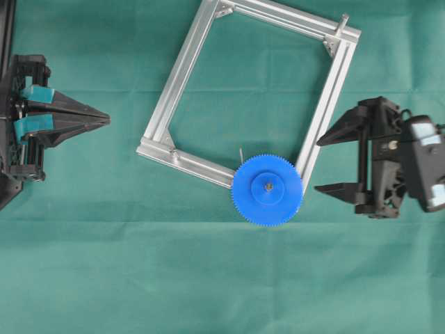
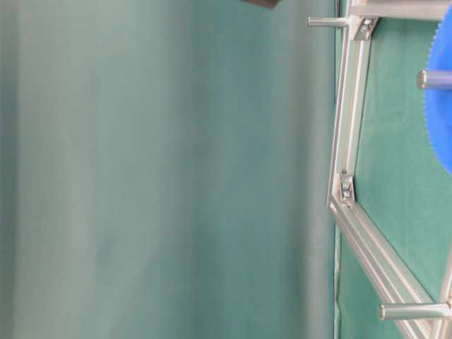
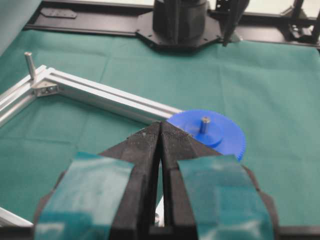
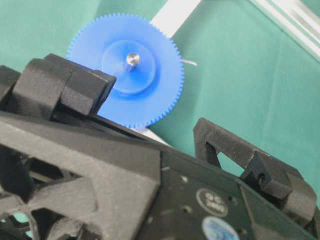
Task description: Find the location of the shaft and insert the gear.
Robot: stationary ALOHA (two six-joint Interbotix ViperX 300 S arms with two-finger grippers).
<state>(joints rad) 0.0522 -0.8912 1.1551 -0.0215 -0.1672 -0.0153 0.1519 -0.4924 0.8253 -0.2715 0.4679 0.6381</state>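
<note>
Gear (image 1: 267, 190) seated on shaft (image 1: 268, 185), right gripper (image 1: 331, 164) beside it, apart

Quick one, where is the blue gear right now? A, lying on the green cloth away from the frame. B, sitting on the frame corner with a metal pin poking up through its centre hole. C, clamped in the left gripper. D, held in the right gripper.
B: the gear sits on the frame corner with the shaft showing through its hub, while the right gripper stands open beside it.
</note>
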